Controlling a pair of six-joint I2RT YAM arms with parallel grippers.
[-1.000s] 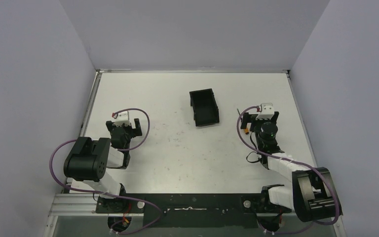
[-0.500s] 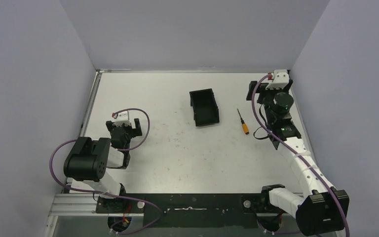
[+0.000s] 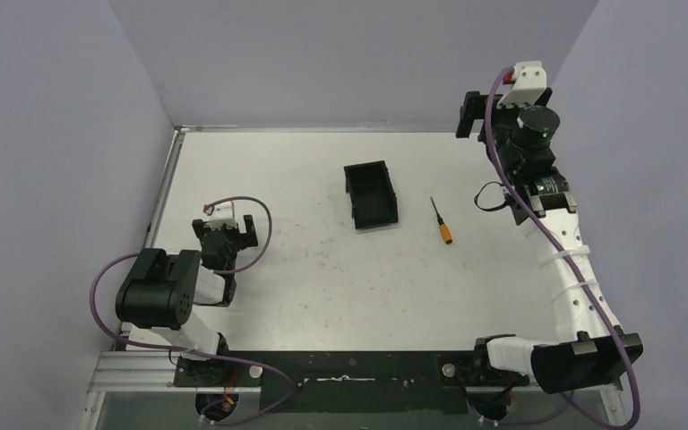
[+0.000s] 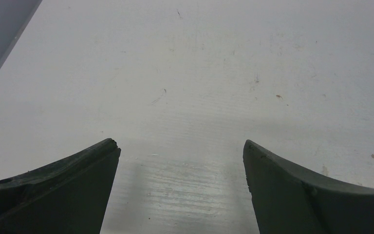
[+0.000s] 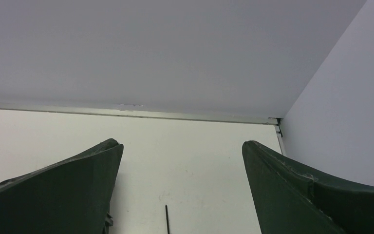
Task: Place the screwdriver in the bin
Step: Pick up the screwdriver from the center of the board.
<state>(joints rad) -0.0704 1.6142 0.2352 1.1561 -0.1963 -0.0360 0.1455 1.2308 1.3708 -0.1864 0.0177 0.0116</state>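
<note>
Screwdriver [image 3: 440, 221] on counter [image 3: 322, 287] near bin's [image 3: 372, 194] right side; right pincer [image 5: 181, 144] spread, empty, well beyond bin. Risk: off-ctr descent knocks it away.

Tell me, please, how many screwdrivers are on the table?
1. The screwdriver lies on the table just right of the bin, outside it; none appears hidden.

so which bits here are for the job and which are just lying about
For the job: screwdriver, bin, right gripper (open, nearer the screwdriver).
Just there: left gripper (open, low over the table).
</note>
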